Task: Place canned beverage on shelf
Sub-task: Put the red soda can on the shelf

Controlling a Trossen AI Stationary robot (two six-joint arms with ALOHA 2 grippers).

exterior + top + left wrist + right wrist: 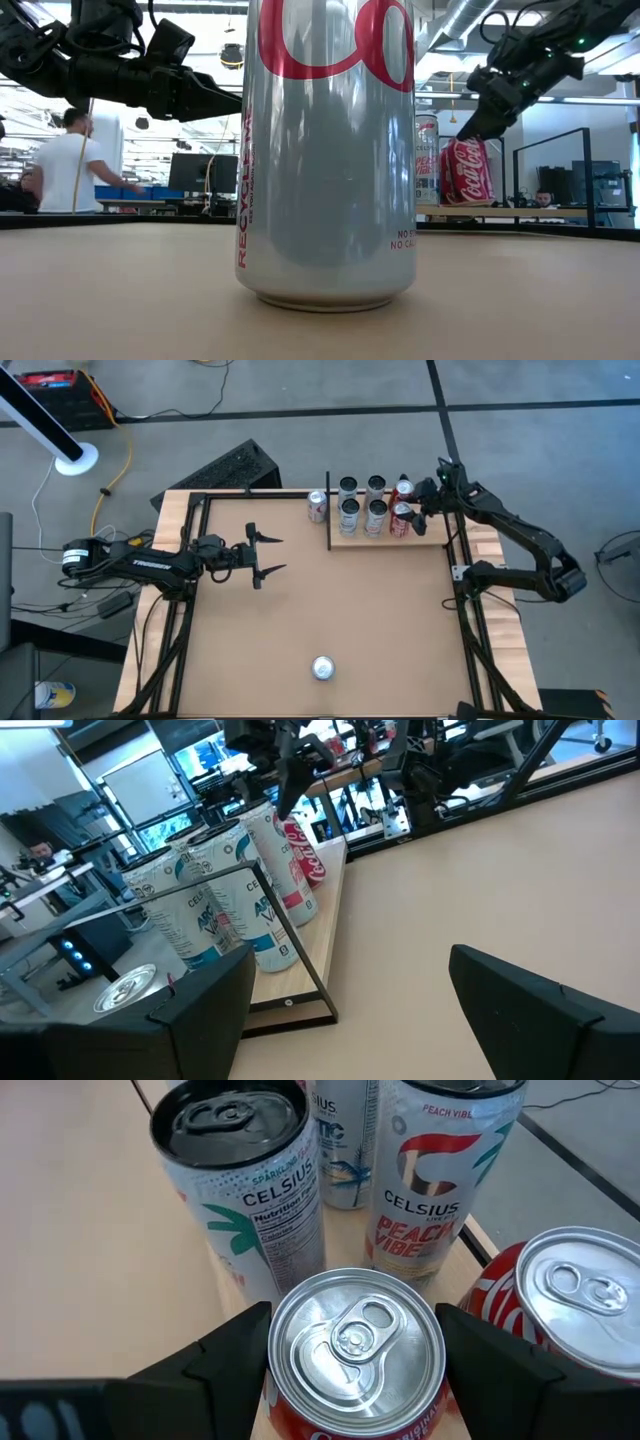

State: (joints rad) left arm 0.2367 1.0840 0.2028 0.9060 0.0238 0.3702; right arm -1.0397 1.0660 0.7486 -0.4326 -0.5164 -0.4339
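Observation:
The shelf (432,538), a pale wood board with thin black posts, sits at the table's far right. On it stand several white cans (362,502) and two red cans. My right gripper (355,1348) is shut on the nearer red can (400,522); the other red can (580,1295) stands right behind it. My left gripper (268,555) hangs open and level over the table's left half, holding nothing. A silver can (322,668) stands upright on its base near the front edge and fills the low view (325,150). My right gripper pinches the red can between its two fingers, one on each side just under the top rim (275,1342). The fingers slant down at it from the table's far right. The can stands upright, and its base looks set on the shelf board (465,203).
Another silver can (317,507) stands on the table just left of the shelf's black post (329,510). Black frame rails run along the table's left and right edges. The middle of the tabletop (330,600) is bare. A person shows in the room behind (75,165).

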